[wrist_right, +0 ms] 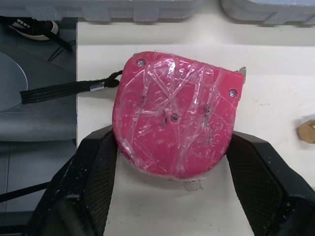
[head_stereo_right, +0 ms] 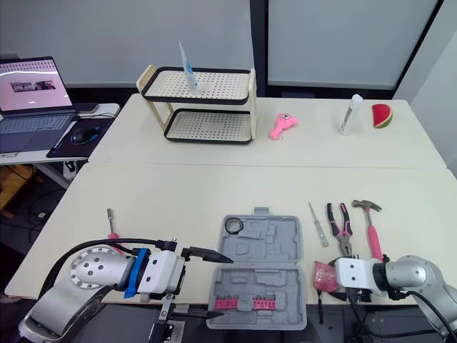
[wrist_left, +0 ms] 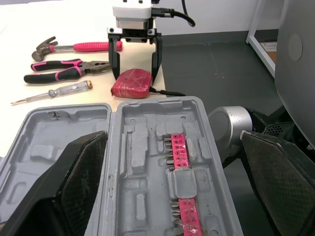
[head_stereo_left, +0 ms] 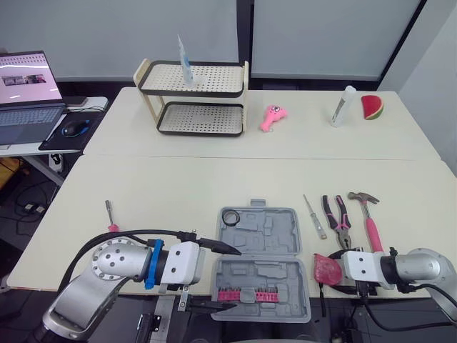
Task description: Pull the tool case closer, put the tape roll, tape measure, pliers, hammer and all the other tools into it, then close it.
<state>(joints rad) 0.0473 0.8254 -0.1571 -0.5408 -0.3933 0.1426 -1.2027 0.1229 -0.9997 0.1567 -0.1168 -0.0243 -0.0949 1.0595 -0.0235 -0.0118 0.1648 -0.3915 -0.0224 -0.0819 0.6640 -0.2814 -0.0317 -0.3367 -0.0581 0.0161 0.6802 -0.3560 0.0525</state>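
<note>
"Right gripper (head_stereo_left: 334, 271) sits at the pink tape measure (head_stereo_left: 323, 268) in the left eye view, near the front edge of the table (head_stereo_left: 178, 179) and just beside the open tool case (head_stereo_left: 260, 243). Left gripper (head_stereo_left: 235, 279) is spread wide at the case's left end."

"What else is out?"

"Tape roll (head_stereo_left: 230, 217) lies in the case's far half. Screwdriver (head_stereo_left: 314, 216), pliers (head_stereo_left: 337, 220) and hammer (head_stereo_left: 368, 214) lie on the table just beyond the tape measure."

"Left wrist view?"

"The case's near half, with its pink bit strip (wrist_left: 178, 162), lies between my left fingers (wrist_left: 74, 182), and I see no contact with either. Past it, the right gripper's two fingers stand either side of the tape measure."

"And the right wrist view?"

"Fingers apart, with the rear of the shell between them. The pads are right at its flanks, but I see no squeeze yet."

"How will it handle?"

"I'd judge it hard, compact and fairly dense. It's wrapped in glossy clear tape, so probably slick. I'd grip it across the curved flanks, seated deep. The black wrist strap (wrist_right: 64, 89) trails over the table edge — it could snag."
</note>
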